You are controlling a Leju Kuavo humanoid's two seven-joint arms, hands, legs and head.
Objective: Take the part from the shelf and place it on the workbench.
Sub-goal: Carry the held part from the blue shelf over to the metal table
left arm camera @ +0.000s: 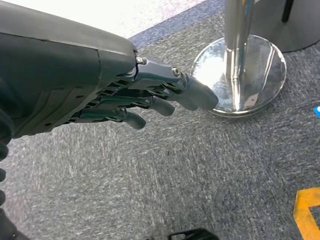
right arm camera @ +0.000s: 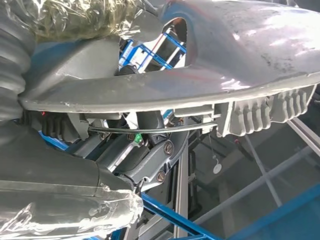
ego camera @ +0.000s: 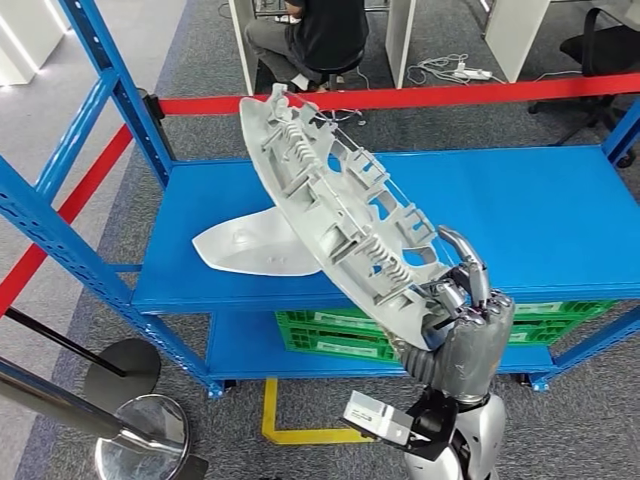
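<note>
My right hand (ego camera: 469, 325) grips the near end of a long light-grey plastic part (ego camera: 332, 205) with ribs and openings. The part is lifted and tilted, its far end raised above the blue shelf (ego camera: 528, 215). In the right wrist view the part's (right arm camera: 241, 75) edge runs across the hand's fingers (right arm camera: 151, 160), which close under it. A second, smooth grey-white part (ego camera: 256, 245) lies flat on the shelf's left side. My left hand (left arm camera: 151, 97) hangs over grey carpet, fingers stretched out and holding nothing.
Blue uprights (ego camera: 113, 80) frame the shelf at left. A green crate (ego camera: 340, 335) sits on the lower level. Chrome stanchion bases (ego camera: 143, 435) stand at lower left, with red barrier tape (ego camera: 423, 97) behind the shelf. A seated person (ego camera: 317, 40) is beyond it.
</note>
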